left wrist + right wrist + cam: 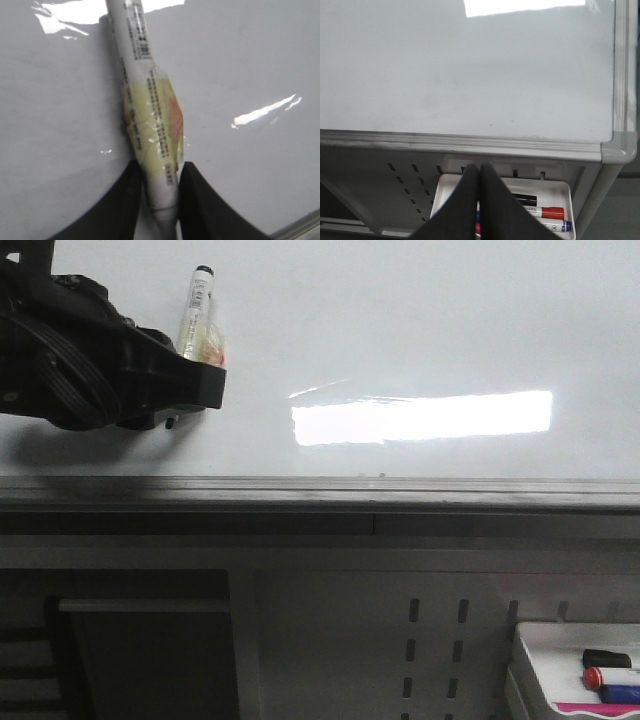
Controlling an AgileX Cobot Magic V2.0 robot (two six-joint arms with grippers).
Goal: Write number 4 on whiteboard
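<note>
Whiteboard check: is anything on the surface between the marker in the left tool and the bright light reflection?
No, in the front view the whiteboard is bare between the marker, held by the left tool, and the reflection: no strokes.

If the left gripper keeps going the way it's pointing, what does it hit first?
Most likely the whiteboard: the marker clamped in the left gripper leads, so its tip should meet the bare surface first. Contact already? Can't tell.
</note>
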